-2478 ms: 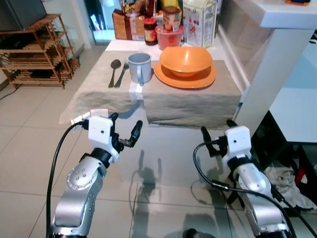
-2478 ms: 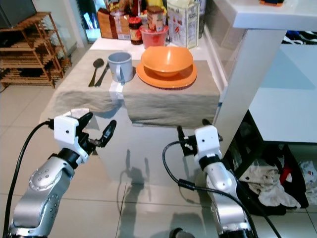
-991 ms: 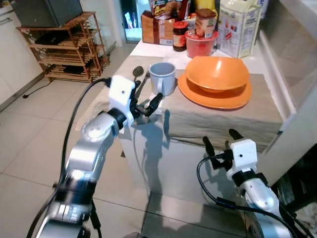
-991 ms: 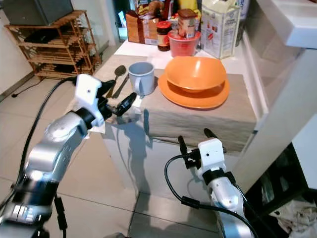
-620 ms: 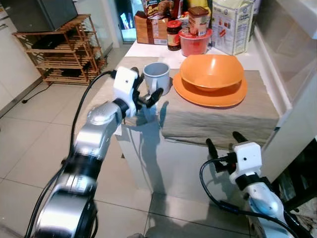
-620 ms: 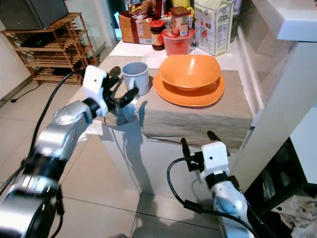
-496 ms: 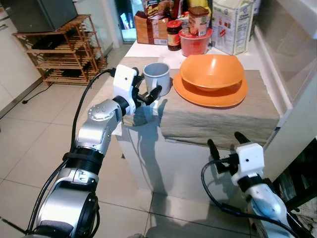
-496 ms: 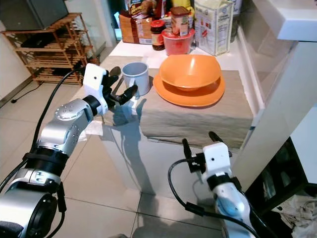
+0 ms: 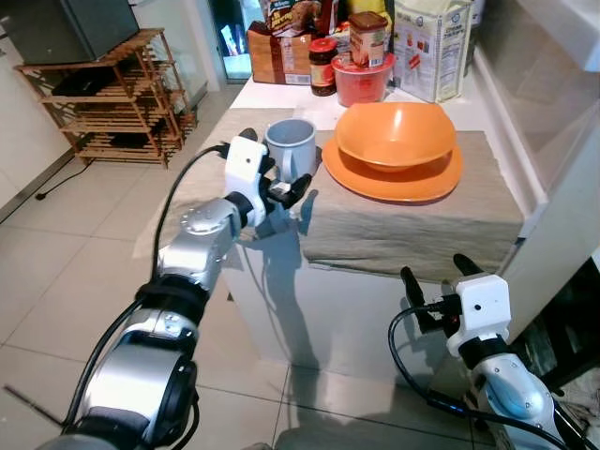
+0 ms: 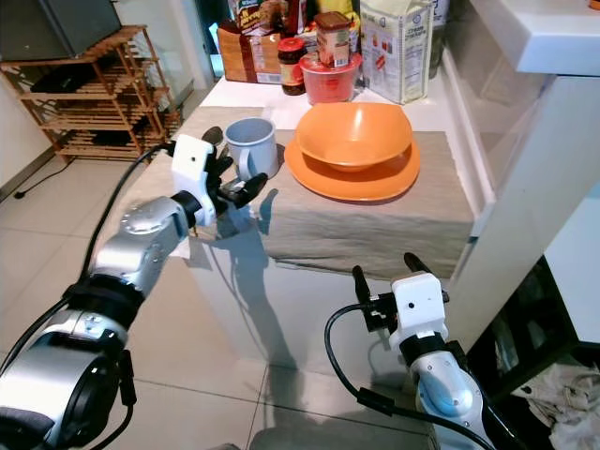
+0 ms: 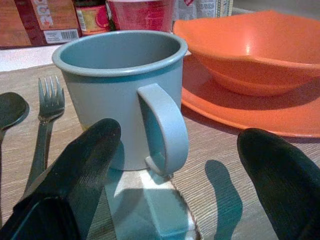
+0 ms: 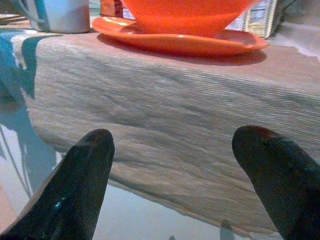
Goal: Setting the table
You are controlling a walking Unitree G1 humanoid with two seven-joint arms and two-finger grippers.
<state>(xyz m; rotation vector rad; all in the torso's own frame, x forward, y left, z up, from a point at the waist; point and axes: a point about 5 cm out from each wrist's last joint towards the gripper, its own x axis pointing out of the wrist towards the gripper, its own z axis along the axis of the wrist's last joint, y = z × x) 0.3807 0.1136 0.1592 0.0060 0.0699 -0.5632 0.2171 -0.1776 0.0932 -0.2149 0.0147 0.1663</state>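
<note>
The two eye views look from the head forward and down on the beige cloth-covered table [image 9: 412, 225], while the left wrist view looks from very near at the grey-blue mug [image 11: 122, 95] and the right wrist view faces the cloth's hanging edge, both sharing the orange bowl [image 12: 190, 15].

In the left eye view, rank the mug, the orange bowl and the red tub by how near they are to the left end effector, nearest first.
1. Mug: right in front of the open left end effector, at the cloth's near left.
2. Orange bowl: to the mug's right, on the orange plate.
3. Red tub: behind the bowl, among the groceries at the back.
</note>
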